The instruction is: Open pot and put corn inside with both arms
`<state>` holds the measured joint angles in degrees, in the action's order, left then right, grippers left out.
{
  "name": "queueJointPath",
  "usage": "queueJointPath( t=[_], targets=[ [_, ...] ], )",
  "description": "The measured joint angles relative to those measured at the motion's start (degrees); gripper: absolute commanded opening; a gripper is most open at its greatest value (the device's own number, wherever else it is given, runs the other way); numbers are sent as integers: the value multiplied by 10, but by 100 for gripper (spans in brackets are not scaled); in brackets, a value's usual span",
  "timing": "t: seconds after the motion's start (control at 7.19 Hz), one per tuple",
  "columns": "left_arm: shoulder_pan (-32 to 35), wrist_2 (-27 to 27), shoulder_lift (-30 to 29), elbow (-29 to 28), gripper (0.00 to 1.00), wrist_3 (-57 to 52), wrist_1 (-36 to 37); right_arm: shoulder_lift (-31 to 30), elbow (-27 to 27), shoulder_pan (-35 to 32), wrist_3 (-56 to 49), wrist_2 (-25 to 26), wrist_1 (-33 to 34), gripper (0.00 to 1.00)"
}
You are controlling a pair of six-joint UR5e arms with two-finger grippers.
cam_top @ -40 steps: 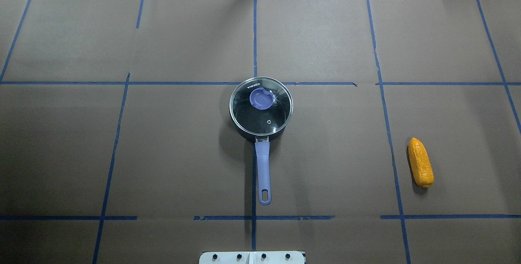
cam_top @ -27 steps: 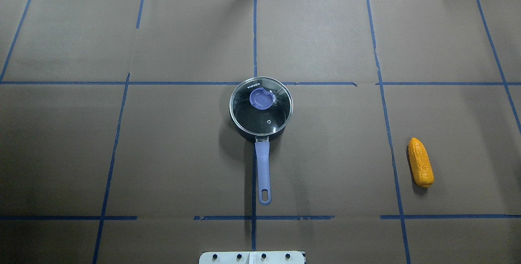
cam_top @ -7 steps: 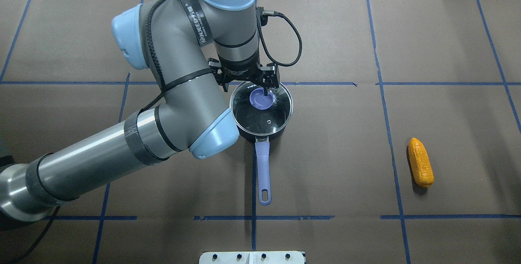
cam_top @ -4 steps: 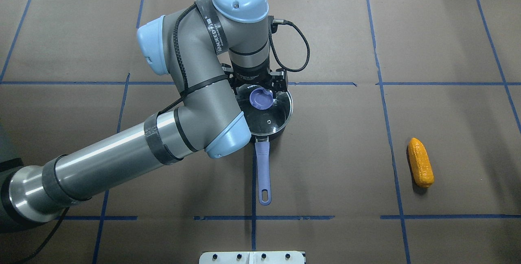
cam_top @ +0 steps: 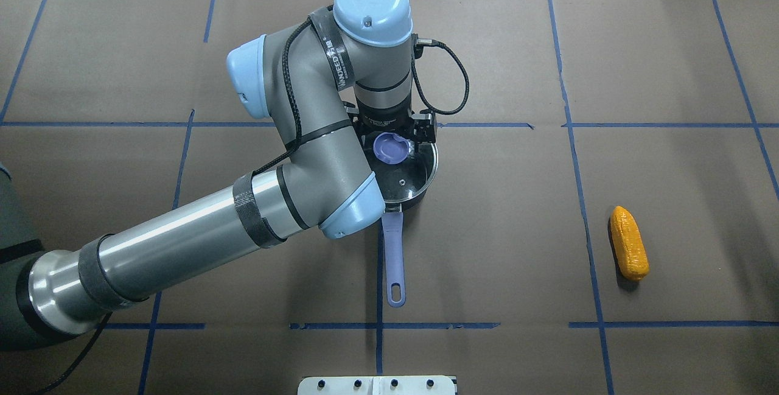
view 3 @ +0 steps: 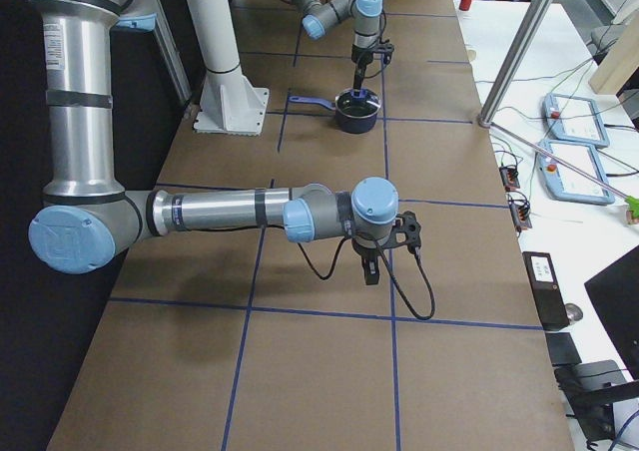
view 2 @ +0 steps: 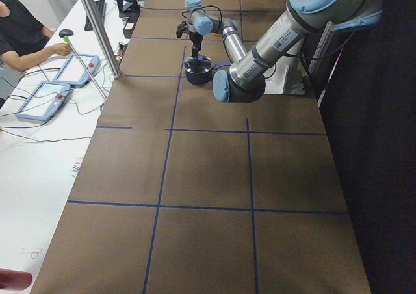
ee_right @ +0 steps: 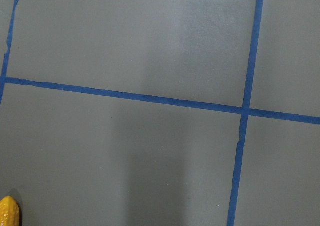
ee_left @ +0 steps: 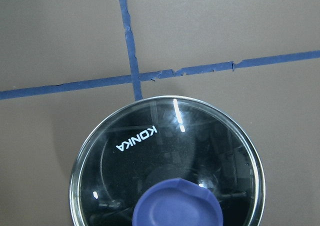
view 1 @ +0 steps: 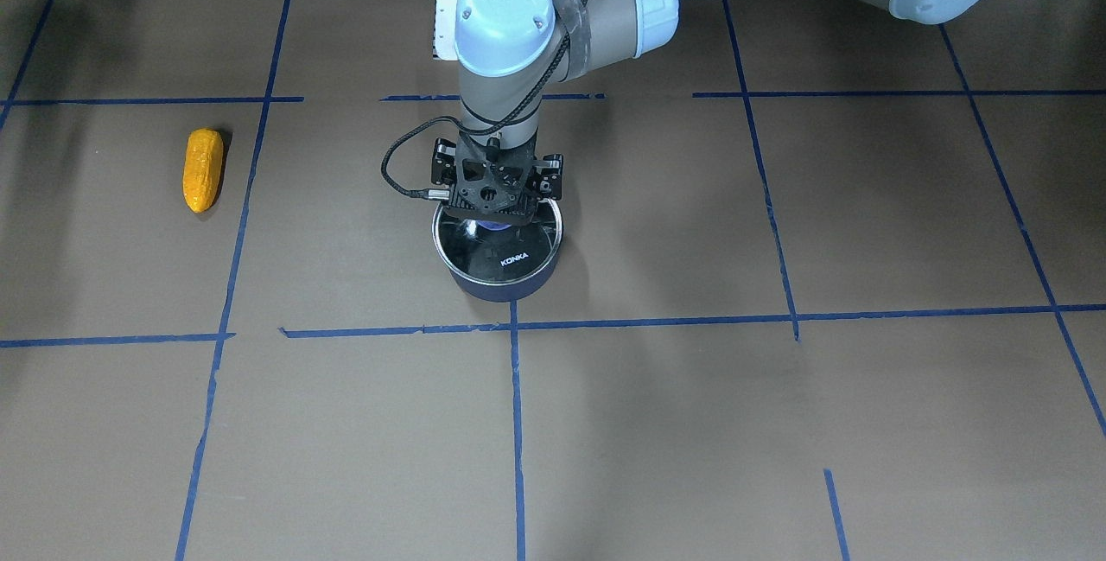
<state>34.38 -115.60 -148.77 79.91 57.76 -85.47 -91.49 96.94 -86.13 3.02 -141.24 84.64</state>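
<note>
1. The left gripper (view 1: 495,202) points straight down, just above the purple knob (cam_top: 390,148) of the glass lid (ee_left: 165,151). Its jaws stand spread apart and grasp nothing.
2. The lid sits on the pot (view 1: 501,288), directly beneath this gripper. The left wrist view shows the knob at its lower edge and the word KONKA on the glass beyond it.
3. The pot's handle (cam_top: 394,255) runs from under the left gripper back toward the robot's base, in line with a blue tape line on the table (cam_top: 499,243).
4. The corn (cam_top: 629,243) lies flat on the table, well apart from the left gripper and off to the robot's right of it. It touches neither the pot nor a gripper.
5. The right gripper (view 3: 370,269) points down above bare table, well apart from the pot. Only the side view shows it, so I cannot tell whether it is released or clenched.
6. In the right wrist view only the corn's tip shows, at the lower left corner. The corn is near that gripper but not beneath it.
</note>
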Motion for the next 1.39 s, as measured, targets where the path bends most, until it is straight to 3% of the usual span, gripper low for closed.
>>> queueJointPath(
  t=[0.56,1.11,1.39],
  targets=[
    [-12,11,1,-22,97,6,-27,0,0,0,0,0,0,100],
    [-15,14,2,-22,17,13,-28,1,0,0,0,0,0,100],
    [-14,12,2,-5,13,14,-21,1,1,0,0,0,0,100]
  ],
)
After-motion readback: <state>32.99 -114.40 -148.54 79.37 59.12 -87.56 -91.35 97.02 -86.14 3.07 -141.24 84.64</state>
